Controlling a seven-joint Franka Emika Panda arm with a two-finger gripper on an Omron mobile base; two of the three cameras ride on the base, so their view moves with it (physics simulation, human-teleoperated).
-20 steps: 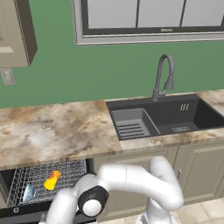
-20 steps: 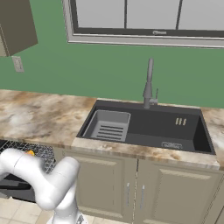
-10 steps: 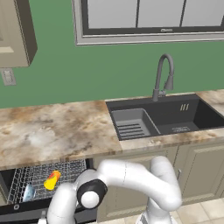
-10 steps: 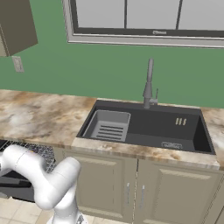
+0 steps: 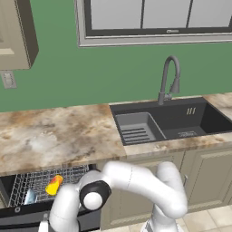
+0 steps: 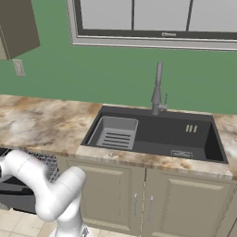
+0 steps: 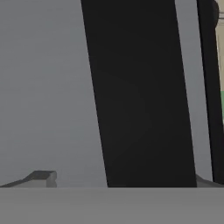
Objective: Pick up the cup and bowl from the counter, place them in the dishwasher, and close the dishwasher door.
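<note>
Cup lying tilted in the pulled-out wire rack of the dishwasher, yellow with orange patch showing. Bowl just beside it on the left, also in the rack, pale blue, partly behind the wires. Both off the table. Rack sticking out under the table edge at lower left of the left base view; a corner of the same rack visible at the left edge of the right base view.

Arm bent low and reaching left in front of the dishwasher, elbow joint near the rack, wrist dropping past the bottom edge of the left base view. Hand close up against a flat surface, pale grey with a broad dark band across it, likely the dishwasher door, cannot say for sure. One finger tip at lower left of the hand view, the other at lower right, set wide apart, nothing between them; hand spread, empty.

Dark sink with a ribbed tray inside and a grey tap behind it, right of the dishwasher. Beige cabinets under the sink, green wall, window above.
</note>
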